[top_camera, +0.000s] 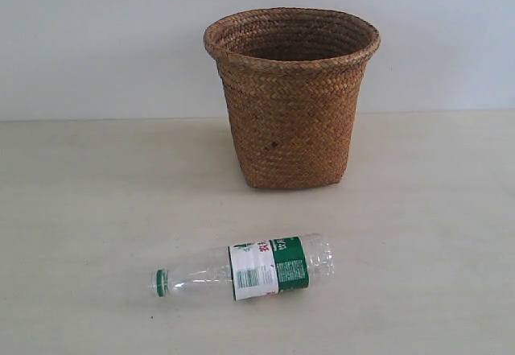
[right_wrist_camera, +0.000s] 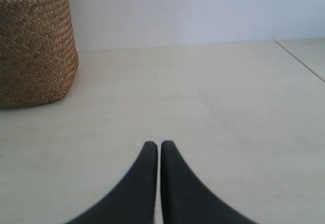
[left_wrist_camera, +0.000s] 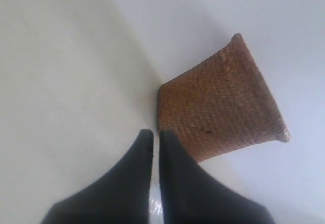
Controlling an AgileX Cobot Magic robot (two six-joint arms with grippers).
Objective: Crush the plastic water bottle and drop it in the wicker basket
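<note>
Plastic water bottle (top_camera: 245,269) on side, uncrushed, near tabletop (top_camera: 80,210) front edge; wicker basket (top_camera: 291,97) upright toward rear edge. Left gripper (left_wrist_camera: 152,135), right gripper (right_wrist_camera: 159,145) pressed together, empty. Risk: round capped bottle may roll from squeeze.

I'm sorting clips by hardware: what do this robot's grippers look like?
Both the left gripper and the right gripper have two matte black fingers, broad at the base and curving to narrow rounded tips. No cables or markings show, and the arms themselves are out of view.
</note>
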